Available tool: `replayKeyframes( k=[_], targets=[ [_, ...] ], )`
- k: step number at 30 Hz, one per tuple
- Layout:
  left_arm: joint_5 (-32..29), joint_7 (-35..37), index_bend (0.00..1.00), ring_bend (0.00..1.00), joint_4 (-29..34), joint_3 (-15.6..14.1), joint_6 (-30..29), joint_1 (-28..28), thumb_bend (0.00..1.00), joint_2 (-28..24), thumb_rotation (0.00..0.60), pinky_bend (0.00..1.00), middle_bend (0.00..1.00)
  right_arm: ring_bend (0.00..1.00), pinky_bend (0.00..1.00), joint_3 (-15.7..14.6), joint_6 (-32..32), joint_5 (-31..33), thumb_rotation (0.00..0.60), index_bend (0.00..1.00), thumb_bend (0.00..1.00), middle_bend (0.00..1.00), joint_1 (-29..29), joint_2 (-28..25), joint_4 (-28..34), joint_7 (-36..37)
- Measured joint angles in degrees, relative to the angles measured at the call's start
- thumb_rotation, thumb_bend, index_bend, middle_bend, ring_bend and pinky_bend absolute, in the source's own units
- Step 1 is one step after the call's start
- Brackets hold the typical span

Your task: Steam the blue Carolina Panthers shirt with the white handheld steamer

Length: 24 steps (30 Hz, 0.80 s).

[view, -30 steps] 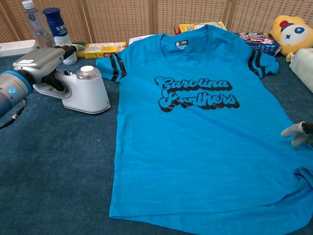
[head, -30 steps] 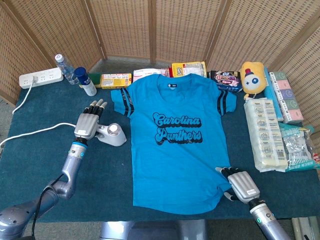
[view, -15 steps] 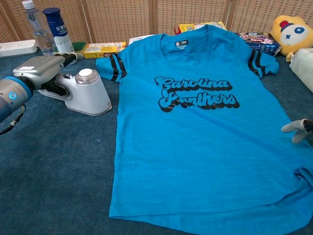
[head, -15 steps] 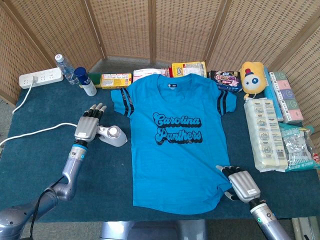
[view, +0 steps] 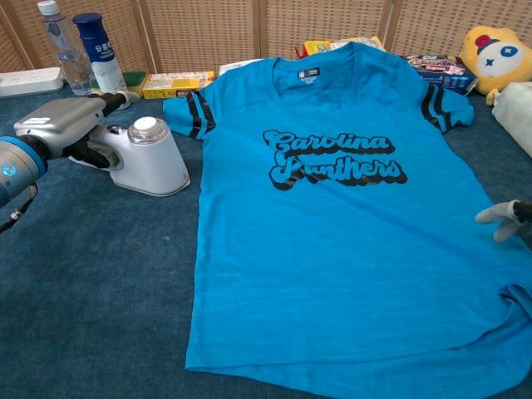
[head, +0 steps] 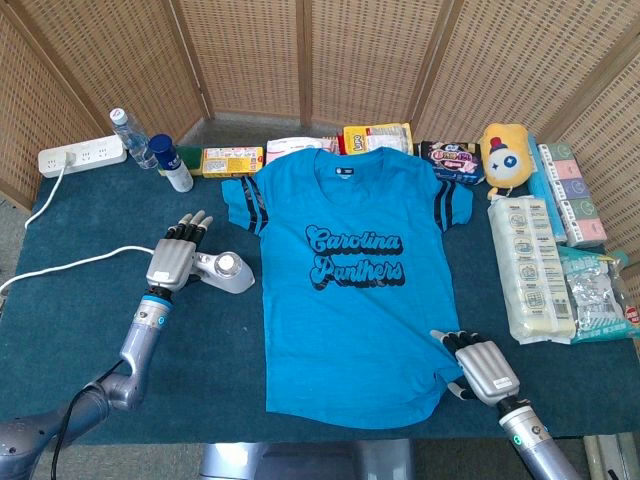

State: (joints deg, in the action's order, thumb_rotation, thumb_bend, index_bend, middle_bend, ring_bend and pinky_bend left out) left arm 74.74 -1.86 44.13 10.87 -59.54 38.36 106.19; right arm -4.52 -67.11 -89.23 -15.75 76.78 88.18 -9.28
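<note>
From the head view: blue shirt [head: 350, 280] lies flat, front up, mid-table on the dark blue cloth [head: 60, 320]; "Carolina Panthers" print reads upright; white steamer [head: 225, 270] sits on the cloth just left of the shirt, near its left sleeve, w/ a white cord [head: 60, 265] running off toward the power strip [head: 82, 156] at far left; left hand [head: 172, 258] lies over the steamer's rear/handle part, fingers fairly straight and slightly apart, pointing away; can't tell if it actually grips; right hand [head: 485, 368] lies palm down at the shirt's lower right hem, fingers slightly apart, tips on or touching the fabric edge, holding nothing; bottles [head: 150, 150], snack boxes [head: 232, 160], yellow plush [head: 505, 155] along the back edge; packaged goods [head: 530, 265] stacked at right.

Chest view: left hand [view: 62, 125] on the steamer [view: 145, 158] handle, fingers reaching fwd over it; grip not clear; steamer upright on its base beside the shirt [view: 332, 249], apart from it; right hand [view: 505, 220] only partly in frame at right edge, pale fingertips just beside the shirt's side.
</note>
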Motion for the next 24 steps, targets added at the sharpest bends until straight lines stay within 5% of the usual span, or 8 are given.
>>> replayKeyframes(
  k=[24],
  targets=[
    [2.24, -1.67, 0.00, 0.00, 20.19, -2.84, -5.80, -5.91, 0.12, -11.59, 0.485, 0.18, 0.00, 0.26, 0.31, 0.16, -1.92, 0.10, 0.600, 0.14, 0.27, 0.28, 0.83, -2.35, 3.11, 0.58]
  ],
)
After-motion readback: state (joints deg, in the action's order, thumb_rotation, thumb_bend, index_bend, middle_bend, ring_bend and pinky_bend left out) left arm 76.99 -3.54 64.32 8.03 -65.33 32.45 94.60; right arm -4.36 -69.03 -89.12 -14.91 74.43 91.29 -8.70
